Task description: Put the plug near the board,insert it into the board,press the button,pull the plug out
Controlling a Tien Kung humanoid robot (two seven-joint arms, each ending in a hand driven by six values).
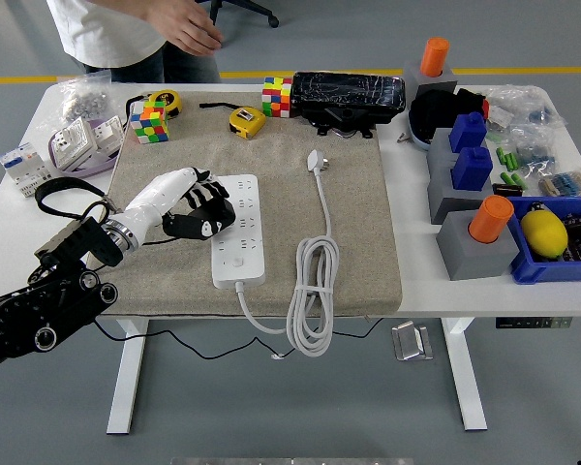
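A white power strip (238, 229) lies lengthwise on the beige mat (358, 252). Its cord leaves the near end and hangs off the table. To its right lies a white plug (316, 160) with its cable (313, 291) running toward me into a coil at the mat's front edge. My left hand (199, 205), white-backed with black fingers, hovers at the strip's left edge, fingers loosely curled and holding a plug with a black cord. The right arm is out of view.
A person stands at the far left, one hand (186, 27) over the table's back edge. Rubik's cubes (147, 124), tape measures (245, 120), a black case (351, 94), grey-blue blocks (463, 170) and a blue bin (557, 242) surround the mat.
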